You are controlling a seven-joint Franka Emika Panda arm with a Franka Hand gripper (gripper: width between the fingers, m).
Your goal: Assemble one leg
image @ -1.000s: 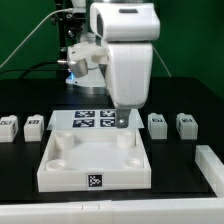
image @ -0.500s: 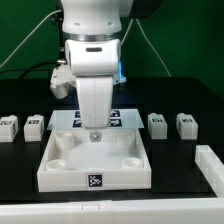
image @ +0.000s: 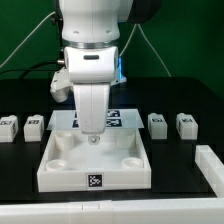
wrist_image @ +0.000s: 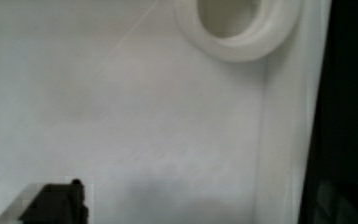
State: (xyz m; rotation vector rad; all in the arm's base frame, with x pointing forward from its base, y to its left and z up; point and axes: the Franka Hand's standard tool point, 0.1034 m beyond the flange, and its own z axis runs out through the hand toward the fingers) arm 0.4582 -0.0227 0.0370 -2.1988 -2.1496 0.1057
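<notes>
Four legs parked on the worktop, two each side of the tray. Tool swung in from the exterior view's right a second ago, now hanging over the tray's middle. Can't tell how far open; looks empty.

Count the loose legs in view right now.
4 legs: two side by side at the exterior view's left, two side by side at its right. The arm blocks the middle, so another could be hidden.
</notes>
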